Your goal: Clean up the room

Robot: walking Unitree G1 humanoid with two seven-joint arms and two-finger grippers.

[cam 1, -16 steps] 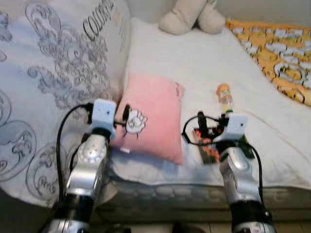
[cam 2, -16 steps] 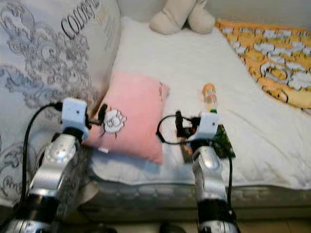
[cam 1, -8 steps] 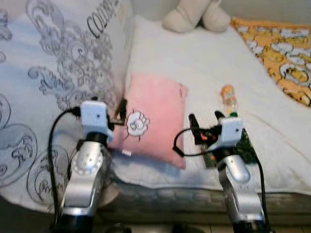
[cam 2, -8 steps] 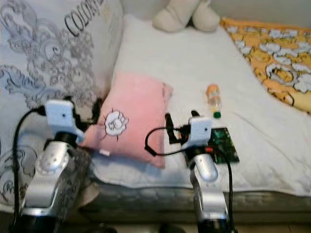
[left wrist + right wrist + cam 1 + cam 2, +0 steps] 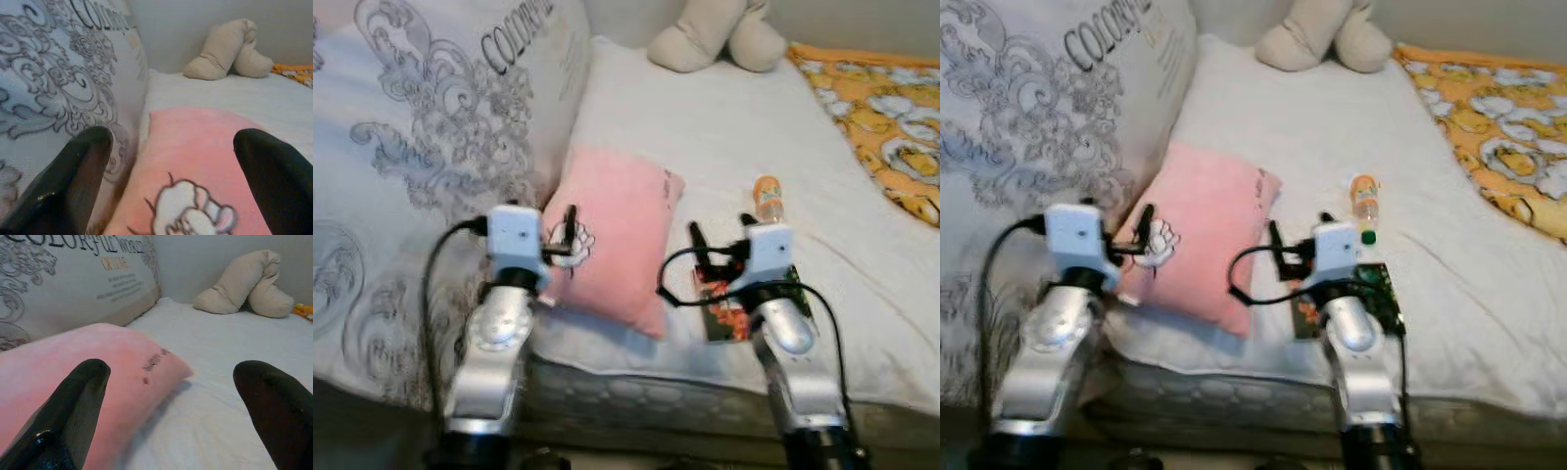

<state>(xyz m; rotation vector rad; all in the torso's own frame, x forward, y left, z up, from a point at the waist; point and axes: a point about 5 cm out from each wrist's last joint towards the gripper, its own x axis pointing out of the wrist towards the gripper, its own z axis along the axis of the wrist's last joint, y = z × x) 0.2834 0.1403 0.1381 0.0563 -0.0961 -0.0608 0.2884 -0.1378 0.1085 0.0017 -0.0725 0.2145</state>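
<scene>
Bed [image 5: 705, 127] w/ white sheet ahead, pink pillow [image 5: 617, 230] lying near its front edge, beside big grey patterned cushion [image 5: 431, 147]. Left gripper [image 5: 171, 161] hovers over pillow's near end, fingers [image 5: 78, 166] spread wide, empty. Right gripper [image 5: 171, 396] just right of pillow, jaws also spread, nothing between them. Orange drink bottle [image 5: 767, 197] lies on sheet beyond right gripper; dark snack packet [image 5: 724, 308] flat under right wrist. Beige plush toy [image 5: 715, 34] at far end, yellow patterned blanket [image 5: 881, 117] on right side of bed
</scene>
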